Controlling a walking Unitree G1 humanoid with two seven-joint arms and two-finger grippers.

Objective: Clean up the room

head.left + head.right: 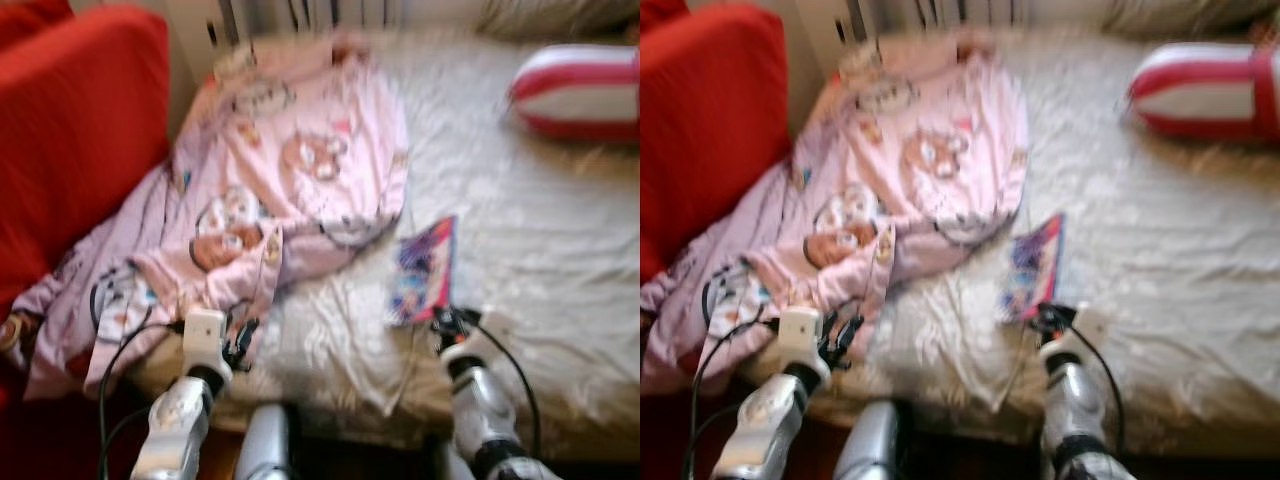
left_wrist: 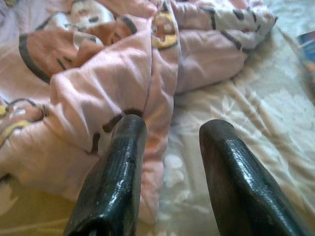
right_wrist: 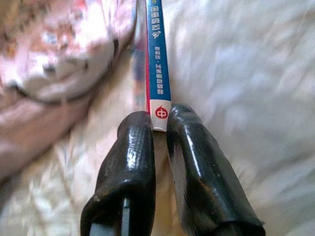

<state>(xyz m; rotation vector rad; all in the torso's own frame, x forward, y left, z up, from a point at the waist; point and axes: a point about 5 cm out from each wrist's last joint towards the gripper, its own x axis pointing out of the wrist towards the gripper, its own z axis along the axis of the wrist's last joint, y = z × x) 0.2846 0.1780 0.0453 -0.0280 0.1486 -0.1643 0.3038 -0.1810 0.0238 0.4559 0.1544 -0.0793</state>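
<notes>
1. In front of me I see a bed point(image 1: 560, 260) with a pale, wrinkled sheet. The head views are blurred.
2. A pink blanket point(image 1: 300, 160) with cartoon prints lies crumpled on the left part of the bed. One end of it hangs over the near left edge, beside a red armchair point(image 1: 80, 120).
3. A thin book point(image 1: 425, 268) with a colourful cover is held up on edge by my right gripper, just beside the right edge of the blanket.
4. A red and white striped cushion point(image 1: 580, 90) is at the far right of the bed, well apart from the book.
5. My left gripper point(image 2: 170, 135) is at the near edge of the bed, low over the folded border of the blanket. Its two fingers point(image 2: 118, 172) stand apart with a clear gap, and they hold nothing.
6. My right gripper point(image 3: 160, 115) is at the near end of the book. In the right wrist view its fingers are almost together, and the blue and white edge of the book sits between the tips. It looks pinched, but I cannot tell how firmly.
</notes>
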